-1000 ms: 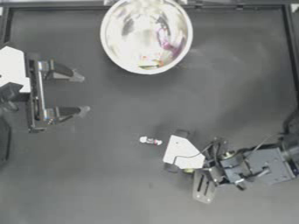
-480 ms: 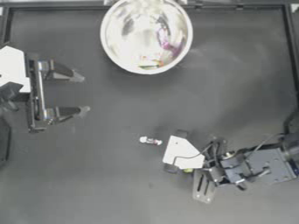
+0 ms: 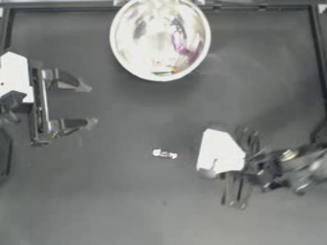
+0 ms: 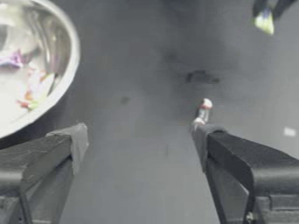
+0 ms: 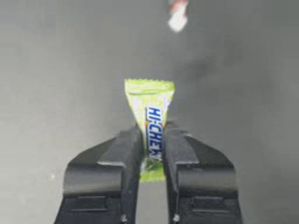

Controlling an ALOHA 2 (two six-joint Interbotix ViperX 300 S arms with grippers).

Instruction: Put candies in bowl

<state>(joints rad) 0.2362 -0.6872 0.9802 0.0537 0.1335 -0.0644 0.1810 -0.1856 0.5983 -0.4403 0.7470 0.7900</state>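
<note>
Gleaming bowl [image 3: 159, 38] on dark table [image 3: 115, 191]

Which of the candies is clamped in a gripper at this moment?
The yellow-green Hi-Chew candy, pinched upright between the right gripper's jaws. The red-white candy lies loose on the table, and the others sit inside the bowl.

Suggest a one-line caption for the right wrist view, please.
Right gripper shut on a yellow-green candy above the dark table, with a red-white candy lying beyond.
</note>
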